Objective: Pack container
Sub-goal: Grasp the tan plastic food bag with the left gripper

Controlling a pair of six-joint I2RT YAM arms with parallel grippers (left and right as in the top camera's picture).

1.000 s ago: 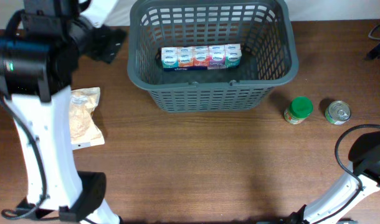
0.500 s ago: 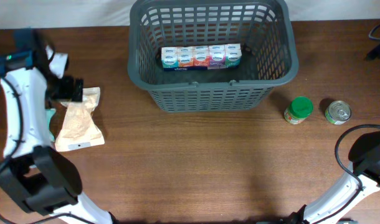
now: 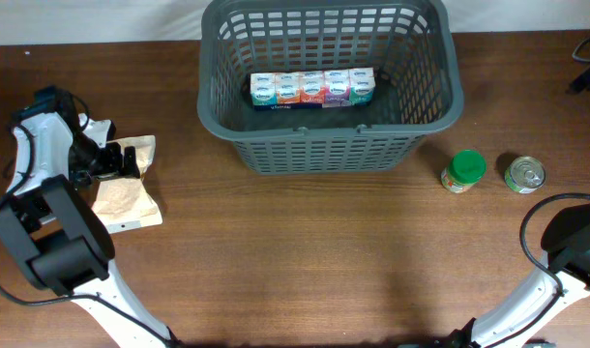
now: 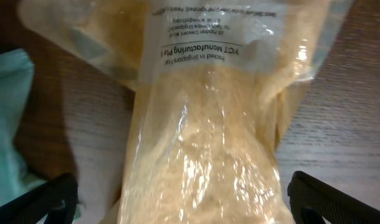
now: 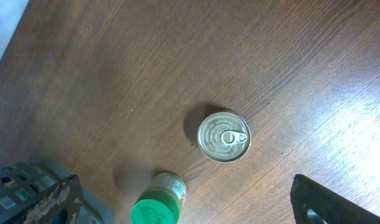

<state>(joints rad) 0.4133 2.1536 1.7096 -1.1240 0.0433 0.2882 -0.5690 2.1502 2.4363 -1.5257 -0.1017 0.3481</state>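
My left gripper [image 4: 185, 208] hangs wide open over the bag [image 4: 202, 124] left of the basket [image 3: 329, 155] — I'd straddle its middle, close gently.

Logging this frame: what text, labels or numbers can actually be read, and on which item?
"YCT Manufacturing Pte L": printed on the clear bag of beige granules, upside down in the left wrist view, end cut off.
Smaller lines beside it on the bag: too blurred to read.
Carton pack in the basket: labels too small.
Green-lidded jar and tin can: nothing legible.
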